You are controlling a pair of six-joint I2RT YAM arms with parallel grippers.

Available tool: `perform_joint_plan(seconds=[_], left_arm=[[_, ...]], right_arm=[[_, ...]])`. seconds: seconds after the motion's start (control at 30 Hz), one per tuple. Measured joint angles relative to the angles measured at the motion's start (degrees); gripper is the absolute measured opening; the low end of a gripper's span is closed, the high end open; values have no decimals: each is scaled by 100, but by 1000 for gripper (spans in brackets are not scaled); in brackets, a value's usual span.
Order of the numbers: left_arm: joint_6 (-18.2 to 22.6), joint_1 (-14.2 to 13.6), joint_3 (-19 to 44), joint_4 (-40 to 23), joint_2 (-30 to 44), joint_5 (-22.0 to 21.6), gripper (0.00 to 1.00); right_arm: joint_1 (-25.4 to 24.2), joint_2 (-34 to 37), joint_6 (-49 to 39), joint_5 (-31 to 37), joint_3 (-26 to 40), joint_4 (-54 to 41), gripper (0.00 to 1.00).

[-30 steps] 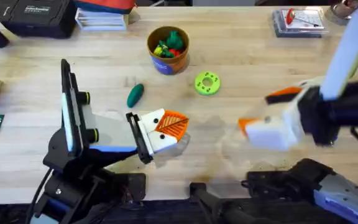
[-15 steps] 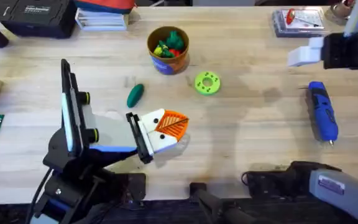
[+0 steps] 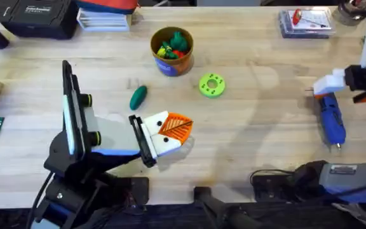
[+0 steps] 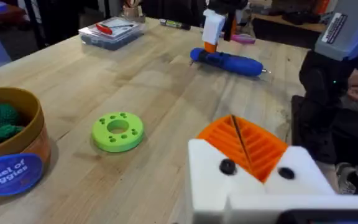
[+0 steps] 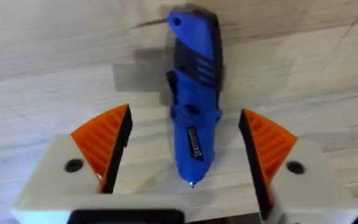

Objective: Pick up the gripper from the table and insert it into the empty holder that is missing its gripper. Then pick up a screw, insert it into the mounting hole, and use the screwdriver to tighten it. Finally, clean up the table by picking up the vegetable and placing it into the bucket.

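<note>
The right gripper (image 5: pixel 182 163) is hovering over the screwdriver (image 3: pixel 330 119) at 3 o'clock on the tabletop (image 3: pixel 246 133), jaws wide apart on either side of it, not touching. The left gripper (image 3: pixel 170 137) is sitting near centre; whether its jaws are apart is unclear. The vegetable (image 3: pixel 138 97) is lying at 10 o'clock, below the bucket (image 3: pixel 171 51).

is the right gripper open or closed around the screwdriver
Open. The right gripper straddles the blue screwdriver lying flat on the table, with gaps on both sides of it.
</note>
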Motion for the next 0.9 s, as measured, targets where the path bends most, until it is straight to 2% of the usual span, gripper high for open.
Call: perform_joint_plan(seconds=[0.2, 0.53, 0.6, 0.67, 0.83, 0.9], left_arm=[[2, 0, 0, 0, 0, 0, 11], [0, 0, 0, 0, 0, 2, 11], [2, 0, 0, 0, 0, 2, 11], [2, 0, 0, 0, 0, 0, 11], [2, 0, 0, 2, 0, 0, 11], [2, 0, 0, 0, 0, 0, 11]], right_arm=[[-376, 489, -419, -44, 0, 149, 994], [-344, 1265, -635, -105, 0, 717, 991], [-344, 1358, -663, -86, 2, 759, 834], [-349, 1358, -670, -83, 2, 812, 576], [-353, 1403, -666, -84, 2, 914, 45], [-353, 1411, -667, -84, 2, 916, 26]])
